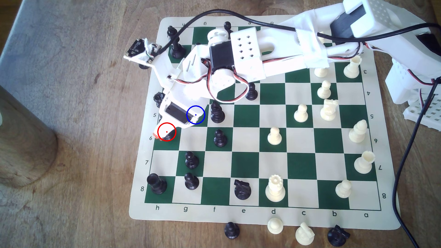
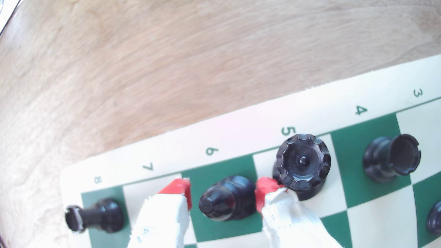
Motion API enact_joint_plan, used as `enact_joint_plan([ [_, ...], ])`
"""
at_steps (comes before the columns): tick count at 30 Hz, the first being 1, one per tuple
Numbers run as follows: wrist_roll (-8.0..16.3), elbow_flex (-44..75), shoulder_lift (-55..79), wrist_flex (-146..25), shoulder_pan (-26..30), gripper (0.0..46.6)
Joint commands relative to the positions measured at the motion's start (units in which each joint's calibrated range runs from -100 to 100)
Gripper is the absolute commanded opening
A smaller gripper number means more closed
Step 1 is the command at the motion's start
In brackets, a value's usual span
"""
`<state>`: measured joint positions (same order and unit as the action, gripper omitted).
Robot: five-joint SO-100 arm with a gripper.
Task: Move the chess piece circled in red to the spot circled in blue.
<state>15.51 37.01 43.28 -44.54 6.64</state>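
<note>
Down at the mat's edge, the red-tipped fingers (image 2: 188,188) stand open either side of the black bishop (image 2: 226,198), not gripping it.

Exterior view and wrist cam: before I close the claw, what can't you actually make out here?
- Blue-ringed spot: exterior view, the arm covers most of the square.
- Bishop: exterior view, under the claw; only part of its base shows.
- Finger contact: wrist view, the red fingertips flank the bishop; touching or not is unclear.
- Crown-topped piece: wrist view, gap to nearer fingertip unreadable.
</note>
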Motion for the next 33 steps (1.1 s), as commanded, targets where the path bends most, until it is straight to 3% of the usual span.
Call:
enact_joint_plan([
  [1,0.24,6.24,-2.44,1.05,-0.26,13.8],
  [7,0.29,6.33,-2.27,1.05,0.05,12.9],
  [11,0.29,6.24,-2.27,0.32,0.05,8.0],
  [12,0.29,6.15,-2.27,0.32,0.05,3.4],
  [15,0.1,6.15,-2.27,-0.01,0.21,0.8],
  [33,1.61,5.78,-12.12,-1.57,1.69,0.3],
])
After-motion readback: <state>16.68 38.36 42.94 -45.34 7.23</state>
